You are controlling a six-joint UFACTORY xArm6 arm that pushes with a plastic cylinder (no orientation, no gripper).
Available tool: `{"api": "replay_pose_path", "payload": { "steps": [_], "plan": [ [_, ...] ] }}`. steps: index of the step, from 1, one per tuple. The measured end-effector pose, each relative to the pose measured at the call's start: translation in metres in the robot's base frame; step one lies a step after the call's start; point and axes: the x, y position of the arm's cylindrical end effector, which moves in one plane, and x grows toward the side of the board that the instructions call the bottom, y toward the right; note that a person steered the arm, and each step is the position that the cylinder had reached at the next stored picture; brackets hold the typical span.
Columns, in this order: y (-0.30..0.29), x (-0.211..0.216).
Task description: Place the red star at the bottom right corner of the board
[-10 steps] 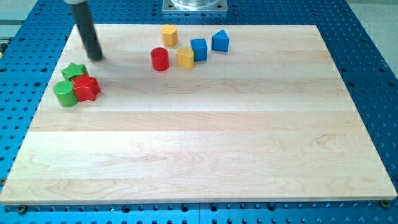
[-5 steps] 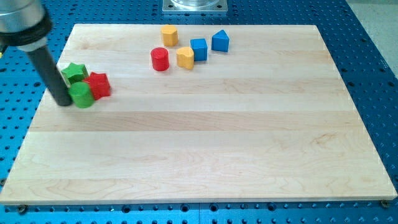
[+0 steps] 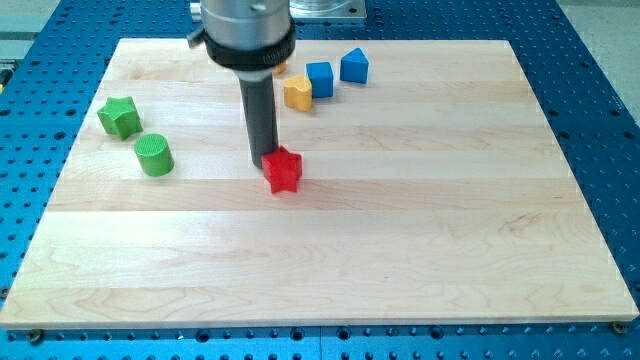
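The red star (image 3: 284,171) lies on the wooden board (image 3: 400,230), left of its middle. My tip (image 3: 263,160) stands right at the star's upper left edge, touching it or nearly so. The rod rises from there toward the view's top and hides the red cylinder and the yellow block seen earlier behind it.
A green star (image 3: 119,116) and a green cylinder (image 3: 154,155) sit at the board's left. A yellow block (image 3: 297,92), a blue cube (image 3: 319,78) and a blue wedge-shaped block (image 3: 354,66) sit near the top edge.
My tip swept from the far left to the right, pushing the red star away from the green blocks toward the board's middle. The green cylinder shifted slightly right.
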Motion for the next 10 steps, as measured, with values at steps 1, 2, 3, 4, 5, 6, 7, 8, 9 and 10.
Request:
{"api": "replay_pose_path", "payload": {
  "steps": [1, 2, 3, 4, 5, 6, 7, 8, 9, 10],
  "plan": [
    [0.029, 0.061],
    [0.067, 0.103],
    [0.075, 0.106],
    [0.072, 0.133],
    [0.118, 0.118],
    [0.160, 0.104],
    [0.126, 0.072],
    [0.122, 0.042],
    [0.139, 0.050],
    [0.157, 0.082]
  ]
}}
